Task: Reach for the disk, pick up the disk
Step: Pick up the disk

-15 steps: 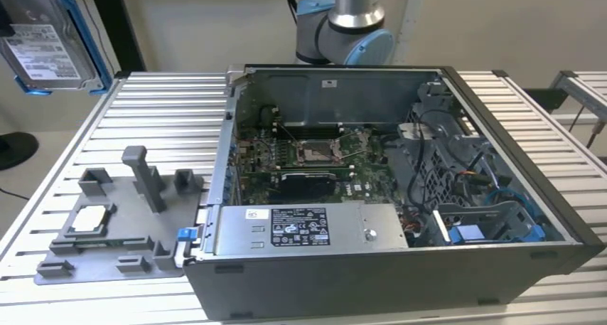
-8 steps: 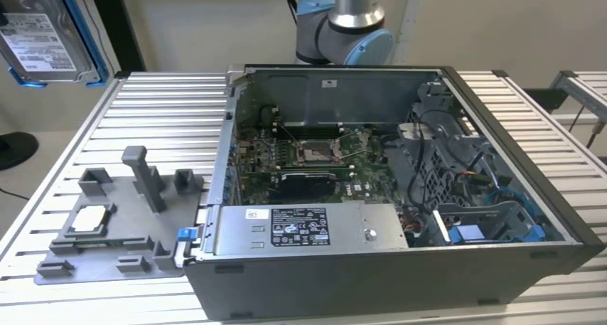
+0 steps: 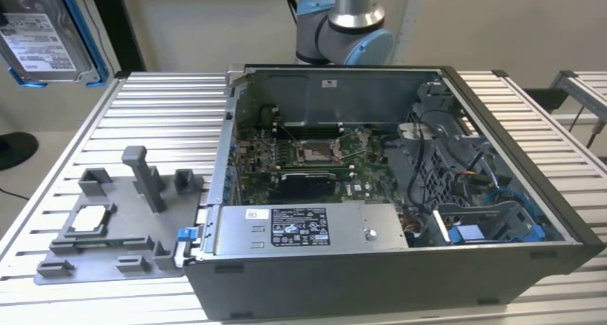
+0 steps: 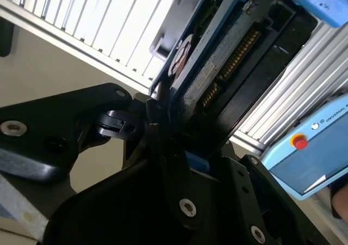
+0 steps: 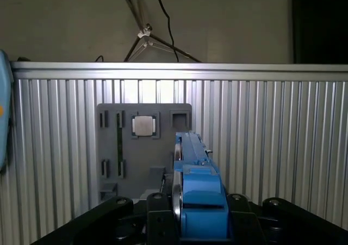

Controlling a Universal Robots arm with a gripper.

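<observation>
The disk, a silver-grey drive with a white label and blue carrier frame, hangs high above the table's far corner at the exterior view's left. In the second wrist view its underside and connector edge stick out from my black gripper, which is shut on it. In the first wrist view the disk stands edge-on between the gripper's fingers, well above the table.
An open computer case takes up the table's middle. A grey fixture plate with a small white-topped chip lies at the exterior view's left, and sits below the disk in the first wrist view. A blue-grey pendant lies nearby.
</observation>
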